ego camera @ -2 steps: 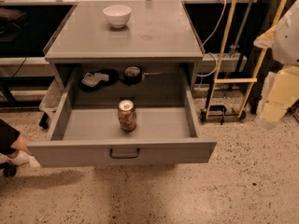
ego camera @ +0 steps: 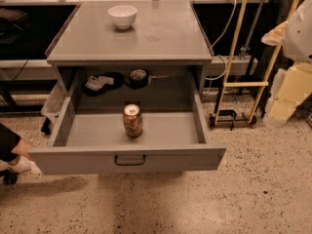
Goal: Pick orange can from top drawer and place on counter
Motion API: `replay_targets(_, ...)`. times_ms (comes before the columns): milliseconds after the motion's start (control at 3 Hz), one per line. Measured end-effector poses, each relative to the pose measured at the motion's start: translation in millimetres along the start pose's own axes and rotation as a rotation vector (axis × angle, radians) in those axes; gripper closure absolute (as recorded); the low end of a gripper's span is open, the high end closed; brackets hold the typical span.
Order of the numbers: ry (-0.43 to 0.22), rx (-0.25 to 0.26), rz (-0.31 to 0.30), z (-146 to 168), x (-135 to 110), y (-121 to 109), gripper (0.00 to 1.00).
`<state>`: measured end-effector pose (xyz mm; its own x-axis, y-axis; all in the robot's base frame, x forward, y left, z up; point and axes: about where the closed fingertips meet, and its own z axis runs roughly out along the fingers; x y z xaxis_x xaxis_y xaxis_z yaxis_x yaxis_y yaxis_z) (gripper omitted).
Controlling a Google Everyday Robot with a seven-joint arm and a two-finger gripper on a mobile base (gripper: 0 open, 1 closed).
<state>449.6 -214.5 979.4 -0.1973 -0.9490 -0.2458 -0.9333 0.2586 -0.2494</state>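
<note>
The orange can (ego camera: 132,120) stands upright in the middle of the open top drawer (ego camera: 127,159), silver top and pull tab up. The drawer is pulled out from the grey cabinet, its dark bar handle (ego camera: 129,160) at the front centre. The counter (ego camera: 161,35) is the flat grey top above it, with a white bowl (ego camera: 122,16) at its back left. My arm, white and pale yellow, is at the right edge of the view; the gripper (ego camera: 286,92) hangs there, well right of the drawer and away from the can.
Dark objects (ego camera: 102,82) and a round black item (ego camera: 138,76) lie at the back under the counter. A yellow-framed cart (ego camera: 237,84) and cables stand right of the cabinet. A person's leg and shoe (ego camera: 14,157) are at the left edge. The floor is speckled.
</note>
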Motion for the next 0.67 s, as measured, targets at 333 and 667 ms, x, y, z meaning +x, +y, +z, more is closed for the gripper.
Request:
replay_targets(333, -0.119, -0.040, -0.060, 20.9, -34.5, -34.8, 0.00)
replay_targets(667, -0.253, -0.107, -0.142, 55.8, -90.0, -70.0, 0.00)
